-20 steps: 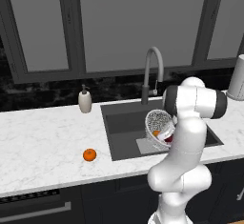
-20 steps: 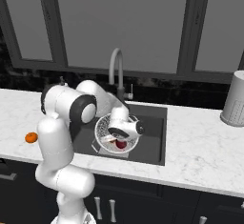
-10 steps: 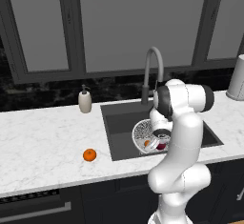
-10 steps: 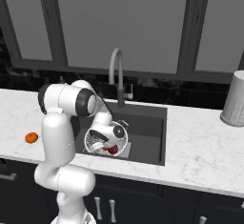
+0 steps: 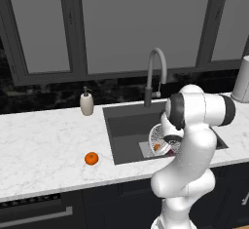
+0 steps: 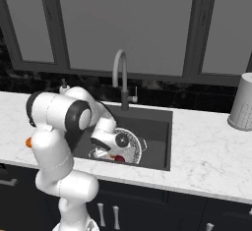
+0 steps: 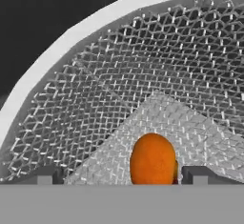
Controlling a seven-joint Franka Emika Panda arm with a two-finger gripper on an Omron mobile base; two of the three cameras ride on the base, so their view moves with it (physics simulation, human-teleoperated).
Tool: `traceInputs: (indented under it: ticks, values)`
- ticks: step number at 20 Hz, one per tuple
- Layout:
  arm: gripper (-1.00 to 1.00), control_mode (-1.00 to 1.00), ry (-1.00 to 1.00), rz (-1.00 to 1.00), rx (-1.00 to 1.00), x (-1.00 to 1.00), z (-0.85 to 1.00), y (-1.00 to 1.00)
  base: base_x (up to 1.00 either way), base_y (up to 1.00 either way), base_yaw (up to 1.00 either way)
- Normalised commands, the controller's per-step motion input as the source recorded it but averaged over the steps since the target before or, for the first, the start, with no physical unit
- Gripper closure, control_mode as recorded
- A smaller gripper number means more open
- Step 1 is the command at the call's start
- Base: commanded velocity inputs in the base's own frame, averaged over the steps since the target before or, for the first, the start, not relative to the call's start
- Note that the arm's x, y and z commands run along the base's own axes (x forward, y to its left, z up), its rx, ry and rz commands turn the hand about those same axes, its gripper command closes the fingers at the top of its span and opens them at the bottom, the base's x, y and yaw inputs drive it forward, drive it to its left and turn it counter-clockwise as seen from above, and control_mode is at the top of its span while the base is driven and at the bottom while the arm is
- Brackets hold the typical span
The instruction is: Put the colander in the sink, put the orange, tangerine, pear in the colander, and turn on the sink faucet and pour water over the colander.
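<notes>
The white mesh colander sits in the dark sink, also in the left base view as colander in sink. An orange round fruit lies in the colander; orange or tangerine, I cannot tell. Beside it lies the dark red pear. A second orange fruit rests on the counter left of the sink. My gripper hangs open inside the colander just above the fruit, holding nothing. The grey gooseneck faucet stands behind the sink; no water shows.
A white soap dispenser stands at the back left of the sink. At the far right of the counter stands a grey canister. Dark windows and a black backsplash close the back.
The hand has moved left and down, deeper into the colander. The jaws stay wide apart. The fruit on the counter has not moved.
</notes>
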Motion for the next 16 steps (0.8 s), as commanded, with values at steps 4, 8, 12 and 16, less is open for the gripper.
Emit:
traceInputs:
  ticks: [4, 8, 12, 16]
  values:
    - [-1.0, -1.0, 0.17, 0.0, -0.02, -1.0, 0.49, -0.29, 0.0, 0.0, 0.0]
    - [-1.0, -1.0, 0.29, -0.01, -0.02, -0.96, 0.94, -0.18, 0.0, 0.0, 0.0]
    - [-1.0, -1.0, 0.11, -0.02, 0.0, -0.52, 0.56, 0.0, 0.0, 0.0, 0.0]
    - [-1.0, -1.0, -0.12, 0.0, 0.0, -0.09, 0.11, 0.07, 0.0, 0.0, 0.0]
